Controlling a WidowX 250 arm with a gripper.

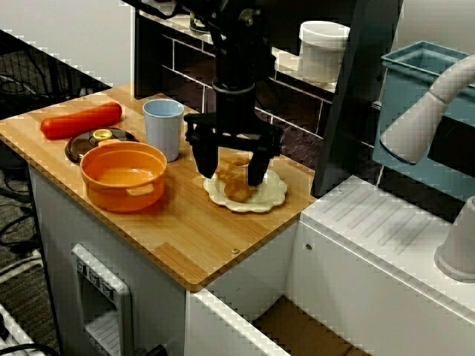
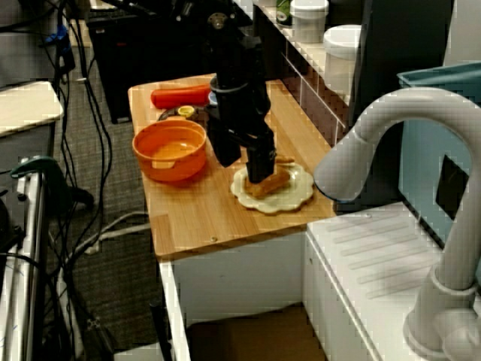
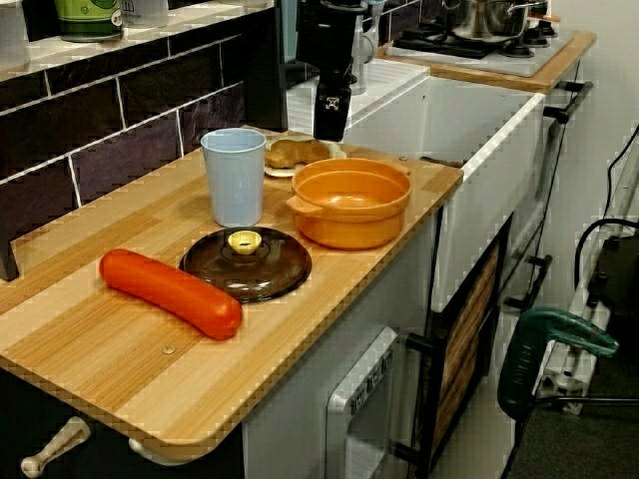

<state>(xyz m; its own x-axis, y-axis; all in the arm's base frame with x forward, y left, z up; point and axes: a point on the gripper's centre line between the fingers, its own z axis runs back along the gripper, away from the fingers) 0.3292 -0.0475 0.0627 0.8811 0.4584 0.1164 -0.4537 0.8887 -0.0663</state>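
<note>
- Gripper (image 1: 231, 169): black, two-fingered, hanging straight down from the arm over the plate; fingers (image 1: 204, 157) spread wide, one over the pastry, the other off to its pot side; whether the pads touch it cannot be told; the spread looks greater than the pastry's width.
- Pastry (image 1: 237, 185): golden-brown, lying on the plate below the gripper; in the view along the counter it shows just behind the cup.
- Plate (image 1: 273, 194): cream, scalloped rim, near the sink-side end of the counter; it keeps the pastry off the wood.
- Orange pot (image 1: 122, 191): uncovered, just beside the plate, toward the front edge.
- Lid (image 3: 245, 264): dark, yellow knob, lying flat next to the pot, hence the open pot.
- Cup (image 1: 164, 128): pale blue, upright, between lid and plate.
- Sausage (image 1: 80, 120): red, lying on its side at the far end, touching or nearly touching the lid.
- Counter (image 1: 185, 237): light wood, white cabinet below; dark tiled wall (image 3: 120, 140) behind.
- Surroundings: white drainboard (image 1: 371, 215) and grey faucet (image 2: 383, 143) adjoining; white canister (image 1: 323, 48) on the ledge; teal bin (image 1: 415, 89); cables on the floor.
</note>
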